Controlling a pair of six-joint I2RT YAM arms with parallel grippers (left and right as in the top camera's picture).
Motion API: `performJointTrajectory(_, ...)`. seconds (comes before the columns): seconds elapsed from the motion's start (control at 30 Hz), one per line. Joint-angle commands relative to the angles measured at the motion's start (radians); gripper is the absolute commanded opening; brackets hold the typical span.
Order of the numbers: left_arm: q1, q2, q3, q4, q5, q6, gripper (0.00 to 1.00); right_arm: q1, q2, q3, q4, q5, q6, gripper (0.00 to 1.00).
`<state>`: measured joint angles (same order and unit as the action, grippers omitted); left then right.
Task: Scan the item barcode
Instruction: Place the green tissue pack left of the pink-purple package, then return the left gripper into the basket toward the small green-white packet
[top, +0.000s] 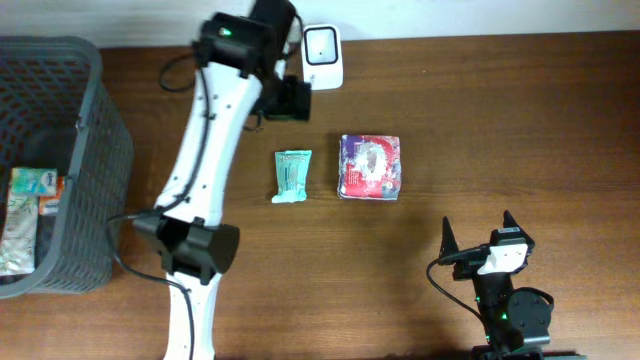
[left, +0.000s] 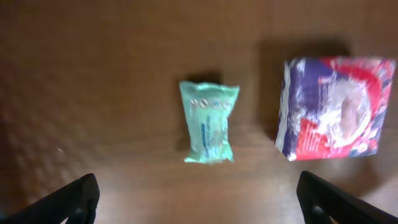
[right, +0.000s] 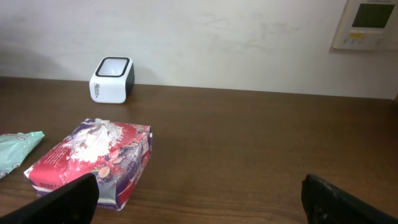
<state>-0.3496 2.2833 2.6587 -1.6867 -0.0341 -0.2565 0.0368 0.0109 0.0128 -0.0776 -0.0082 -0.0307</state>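
grey mesh basket (top: 95, 120) stands at the far left of the wooden table (top: 520, 120), packets inside, well apart from both sets of jaws. left gripper (left: 196, 200) hangs above the table, jaws wide, nothing between them. the green packet (left: 210, 122) lies flat straight ahead of these jaws, centred on the gap. the red-and-purple pack (left: 336, 109) lies near it, in line with one finger. white scanner (right: 112, 79) stands far ahead of the right gripper (right: 199, 202), left of its centreline. right jaws wide, empty.
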Motion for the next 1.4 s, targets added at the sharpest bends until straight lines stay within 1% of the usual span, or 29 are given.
performJointTrajectory(0.0,0.067,-0.11,0.068,-0.002,-0.009,0.05,0.99,-0.005,-0.006,-0.007,-0.004,0.009,-0.003,0.99)
performJointTrajectory(0.13,0.162,-0.214,0.068,-0.002,-0.016,0.08,0.99,-0.005,-0.006,-0.007,-0.004,0.009,-0.003,0.99)
performJointTrajectory(0.23,0.28,-0.298,0.068,0.001,-0.015,0.079,0.99,-0.005,-0.006,-0.007,-0.004,0.009,-0.003,0.99)
performJointTrajectory(0.37,0.446,-0.347,0.068,0.067,-0.014,0.079,0.99,-0.005,-0.006,-0.007,-0.004,0.009,-0.003,0.99)
performJointTrajectory(0.57,0.621,-0.33,0.067,0.163,-0.015,0.079,0.99,-0.005,-0.006,-0.007,-0.004,0.009,-0.003,0.99)
performJointTrajectory(0.73,0.737,-0.3,0.057,0.16,-0.019,0.079,0.99,-0.005,-0.006,-0.007,-0.004,0.009,-0.003,0.99)
performJointTrajectory(0.83,0.785,-0.279,0.026,0.16,-0.019,0.079,0.99,-0.005,-0.006,-0.007,-0.004,0.009,-0.003,0.99)
performJointTrajectory(0.93,0.827,-0.248,-0.031,0.16,-0.02,0.079,0.95,-0.005,-0.006,-0.007,-0.004,0.009,-0.003,0.99)
performJointTrajectory(1.0,0.842,-0.222,-0.084,0.167,-0.047,0.076,0.94,-0.005,-0.006,-0.007,-0.004,0.009,-0.003,0.99)
performJointTrajectory(1.07,0.851,-0.208,-0.134,0.18,-0.126,0.013,0.9,-0.005,-0.006,-0.007,-0.004,0.009,-0.003,0.99)
performJointTrajectory(1.1,0.857,-0.201,-0.173,0.188,-0.188,-0.047,0.9,-0.005,-0.006,-0.007,-0.004,0.009,-0.003,0.99)
performJointTrajectory(1.17,0.868,-0.187,-0.236,0.206,-0.268,-0.111,0.91,-0.005,-0.006,-0.007,-0.004,0.009,-0.003,0.99)
performJointTrajectory(1.27,0.886,-0.151,-0.323,0.24,-0.277,-0.125,0.95,-0.005,-0.006,-0.007,-0.004,0.009,-0.003,0.99)
performJointTrajectory(1.37,0.903,-0.135,-0.414,0.287,-0.277,-0.196,0.96,-0.005,-0.006,-0.007,-0.004,0.009,-0.003,0.99)
